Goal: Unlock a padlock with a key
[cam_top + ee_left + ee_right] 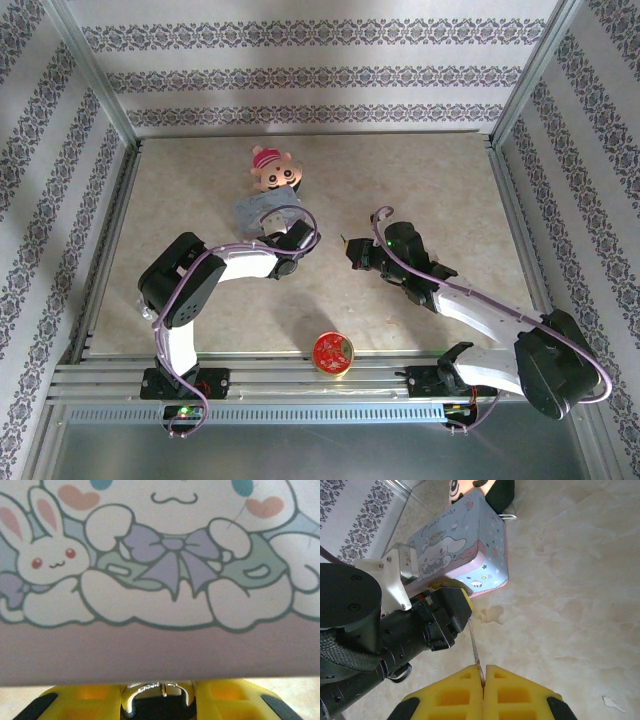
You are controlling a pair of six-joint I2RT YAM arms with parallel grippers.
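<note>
The pastel tin point(465, 545) bears a long-eared cartoon pup and a curly script too small to read. At the bottom of the left wrist view, the left gripper point(158, 705) has its yellow fingers narrow, pressed against the padlock point(157, 690), with the tin's wall right in front of them. The right gripper point(483, 672) pinches the key point(476, 650). In the top view a plush toy point(272, 170) lies above the tin and a round red tin point(332, 353) sits at bottom centre.

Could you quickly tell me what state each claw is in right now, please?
Left claw: closed on the padlock.
Right claw: shut, holding the key.
</note>
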